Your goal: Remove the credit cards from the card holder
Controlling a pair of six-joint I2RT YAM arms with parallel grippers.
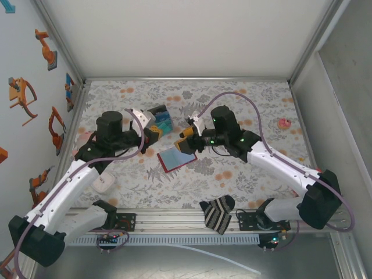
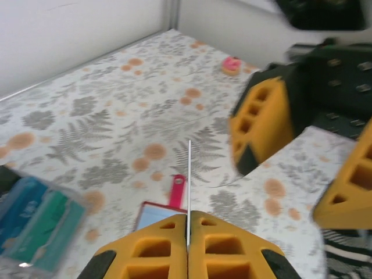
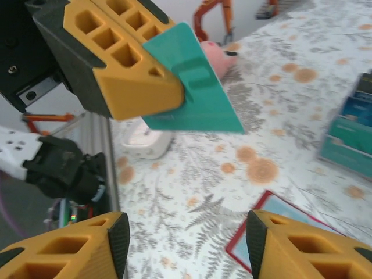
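The card holder (image 1: 176, 158) lies open on the flowered cloth, red rim around a pale blue inside; it also shows as the card holder (image 2: 152, 213) with its red tab (image 2: 177, 189), and at the lower right as the card holder (image 3: 272, 224). My left gripper (image 1: 156, 135) hovers above it, shut on a teal credit card (image 3: 200, 96). That card appears edge-on as a thin white line (image 2: 189, 174) between the left gripper (image 2: 189, 220) fingers. My right gripper (image 1: 187, 135) faces it from the right. The right gripper (image 3: 183, 232) is open, holding nothing.
A clear box with teal and blue cards (image 1: 160, 119) sits behind the left gripper. A pink doughnut toy (image 1: 285, 123) lies far right, a striped sock (image 1: 219, 213) at the front edge, a white object (image 1: 103, 185) front left, a pink toy (image 3: 216, 53) beyond it.
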